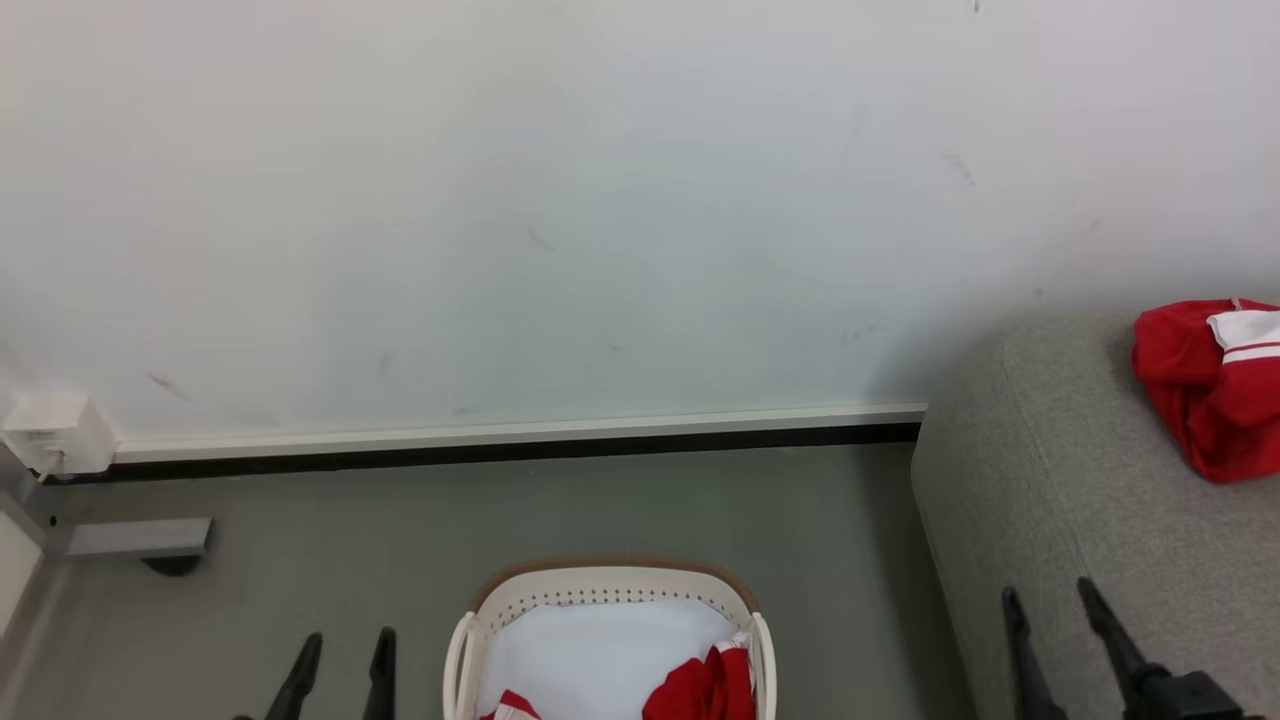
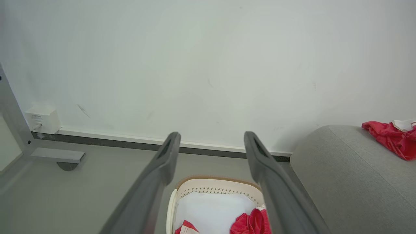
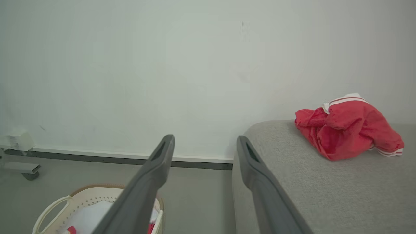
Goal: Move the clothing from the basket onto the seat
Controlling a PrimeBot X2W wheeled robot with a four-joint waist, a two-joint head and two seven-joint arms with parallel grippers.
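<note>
The white basket (image 1: 610,585) with a brown rim stands on the floor at the bottom centre, holding red clothing (image 1: 705,685) on its white lining. Another red and white garment (image 1: 1215,385) lies crumpled on the grey seat (image 1: 1050,470) at the right. My left gripper (image 1: 345,650) hangs open to the left of the basket, over the floor. Over the seat's left side, my right gripper (image 1: 1052,602) is open and holds nothing. The left wrist view shows the basket (image 2: 216,188) and its clothing (image 2: 250,222) between open fingers; the right wrist view shows the garment (image 3: 347,130) on the seat (image 3: 308,182).
A white wall with a dark skirting strip runs behind. A white socket box (image 1: 55,432) and a grey bracket foot (image 1: 140,540) sit at the far left by the wall. Grey floor surrounds the basket.
</note>
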